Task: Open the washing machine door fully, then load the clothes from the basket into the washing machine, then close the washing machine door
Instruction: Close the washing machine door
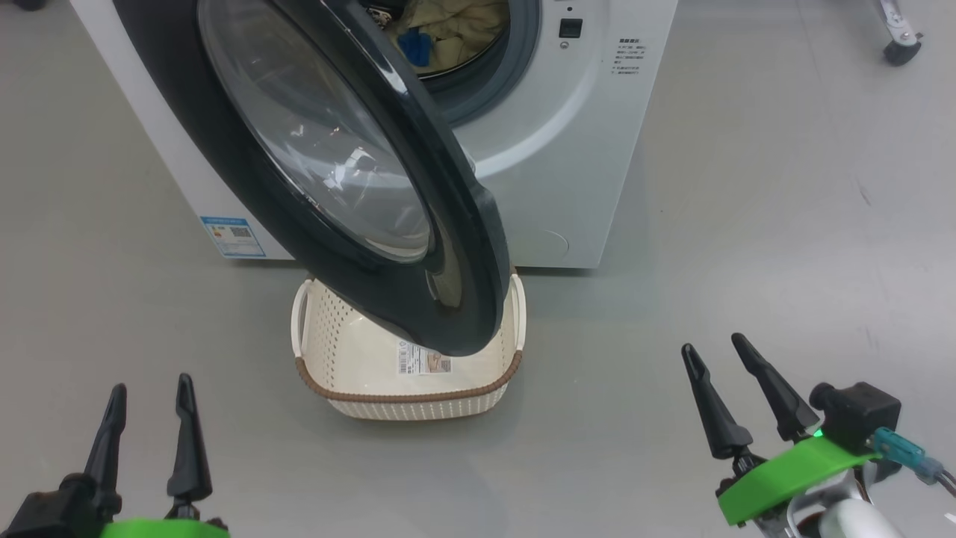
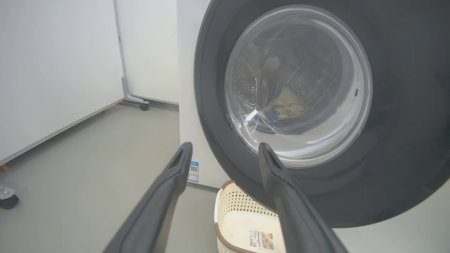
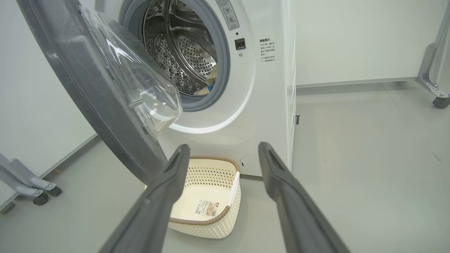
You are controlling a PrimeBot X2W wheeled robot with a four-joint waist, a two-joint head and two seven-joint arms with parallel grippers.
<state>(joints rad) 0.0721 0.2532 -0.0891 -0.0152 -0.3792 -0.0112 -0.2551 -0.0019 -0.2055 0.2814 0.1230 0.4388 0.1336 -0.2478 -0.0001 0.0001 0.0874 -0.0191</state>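
The loading looks done to me. The basket (image 1: 418,407) sits on the floor (image 1: 747,261) right against the front of the washing machine (image 1: 582,149), and what I can see of its inside is bare apart from the label sticker (image 1: 426,361). The pale yellow clothes (image 1: 455,30), with their blue patch (image 1: 414,45), lie inside the drum.

What's left is shutting the washing machine door (image 1: 321,149), which stands roughly half open with its lower edge hanging over the basket.

Both arms are low and well back from the machine. The left gripper (image 1: 151,382) and the right gripper (image 1: 713,342) each have their jaws spread wide and hold nothing.

I'd say the next move calls for one gripper to come up against the door's outer face or black rim and push it round until it latches, clear of the basket's handles.

The back of the basket is hidden under the door from above, and a finger covers one corner in the right wrist view. The hinge and the top of the machine are cut off, and I can't make out a door handle.
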